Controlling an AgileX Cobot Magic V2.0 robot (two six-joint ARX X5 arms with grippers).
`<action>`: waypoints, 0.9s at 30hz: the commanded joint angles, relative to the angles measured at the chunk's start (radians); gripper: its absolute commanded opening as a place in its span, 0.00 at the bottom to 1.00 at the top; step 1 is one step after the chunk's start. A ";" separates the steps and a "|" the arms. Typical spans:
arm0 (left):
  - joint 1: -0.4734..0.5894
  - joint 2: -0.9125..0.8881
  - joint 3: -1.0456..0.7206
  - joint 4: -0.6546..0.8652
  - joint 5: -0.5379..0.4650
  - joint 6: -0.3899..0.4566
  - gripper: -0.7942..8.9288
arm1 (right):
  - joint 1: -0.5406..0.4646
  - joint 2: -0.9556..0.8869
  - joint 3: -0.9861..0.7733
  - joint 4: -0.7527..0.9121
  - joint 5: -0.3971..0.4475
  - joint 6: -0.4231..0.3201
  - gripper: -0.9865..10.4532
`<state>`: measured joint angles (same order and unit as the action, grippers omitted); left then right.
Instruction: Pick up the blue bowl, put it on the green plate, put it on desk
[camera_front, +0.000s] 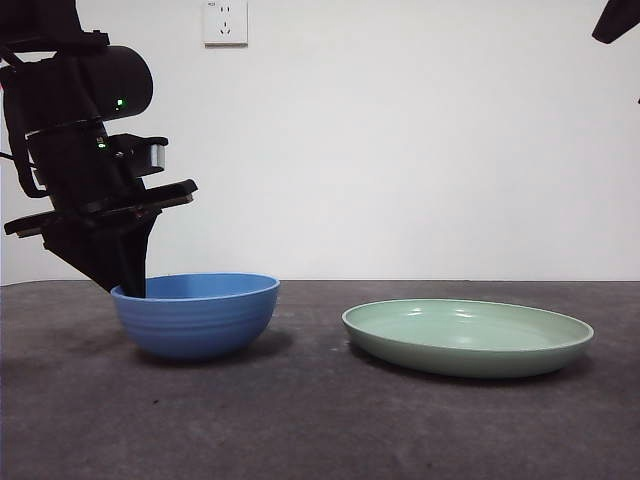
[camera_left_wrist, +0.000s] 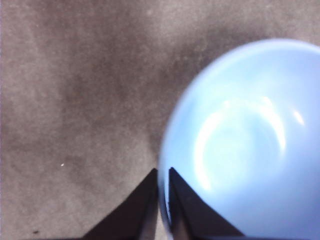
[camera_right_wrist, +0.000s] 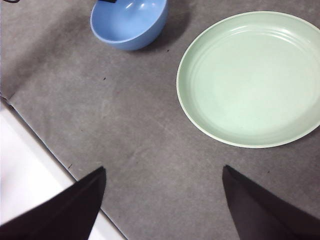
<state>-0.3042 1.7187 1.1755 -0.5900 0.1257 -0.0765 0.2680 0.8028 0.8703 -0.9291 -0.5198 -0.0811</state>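
We see the left tool (camera_left_wrist: 161, 200) closed on the rim of the blue bowl (camera_front: 196, 314), which looks light, stiff and smooth, so a thin rim pinch may slip.

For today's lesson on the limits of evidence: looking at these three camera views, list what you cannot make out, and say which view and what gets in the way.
- Front view: the left gripper tips dip behind the blue bowl rim, so the grip itself is hidden.
- Left wrist view: the bowl is blurred and cut off by the picture's edge.
- Right wrist view: the green plate runs off the edge.
- Front view: the right arm shows only as a dark tip at a top corner.
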 joint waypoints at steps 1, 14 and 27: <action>-0.005 0.015 0.024 0.009 -0.003 0.002 0.10 | 0.005 0.006 0.018 0.009 -0.001 0.003 0.41; -0.032 -0.089 0.043 -0.001 0.003 -0.053 0.10 | 0.005 0.006 0.018 0.009 0.000 0.003 0.41; -0.206 -0.129 0.216 -0.048 0.040 -0.101 0.10 | 0.005 -0.022 0.020 0.009 0.020 0.050 0.41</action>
<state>-0.4969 1.5654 1.3563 -0.6540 0.1612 -0.1585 0.2680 0.7834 0.8703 -0.9291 -0.5022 -0.0494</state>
